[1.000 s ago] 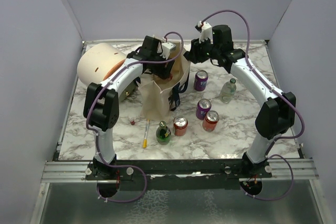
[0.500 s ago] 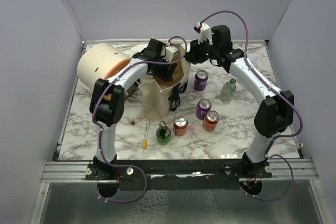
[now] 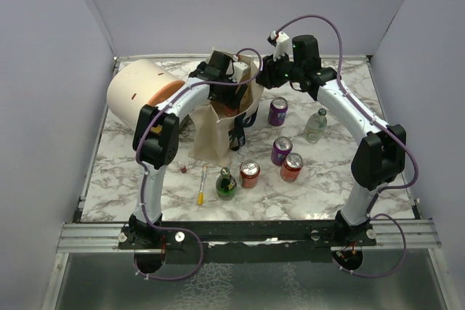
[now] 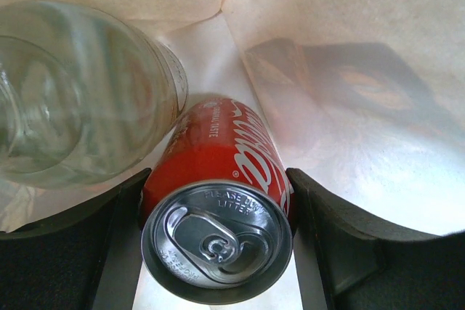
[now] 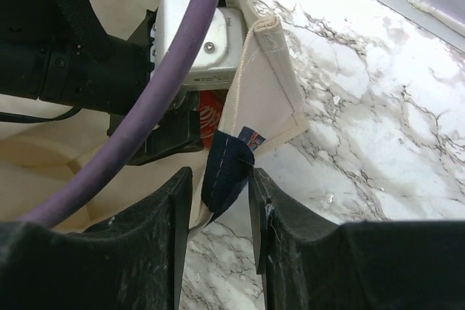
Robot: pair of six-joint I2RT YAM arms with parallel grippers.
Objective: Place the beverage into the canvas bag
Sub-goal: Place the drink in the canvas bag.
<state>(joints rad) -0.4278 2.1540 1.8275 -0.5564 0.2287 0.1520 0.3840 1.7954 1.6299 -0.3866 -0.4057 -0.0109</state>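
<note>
Overhead view of a marbled bench (image 3: 349, 186) with an upright cream canvas bag (image 3: 216, 139) near its middle, both robot arms reaching to the bag's open mouth. Deep inside the bag, left fingers (image 4: 341, 252) clamped on either side of a red cola can (image 4: 218, 241), pull-tab end towards the wrist camera, body tilted down towards the cloth floor. Just beside the can, on its left in the wrist view, a clear bottle (image 4: 73, 92), also within the bag. At the rim, right fingers (image 5: 156, 252) pinching the navy strap (image 5: 227, 172) close to its seam. On the bench right of the bag: two purple cans (image 3: 277, 112), two red cans (image 3: 291, 167), a green bottle (image 3: 226, 184) and a small pale bottle (image 3: 316, 125). Left of the bag, a cream-and-orange drum (image 3: 138, 88).
</note>
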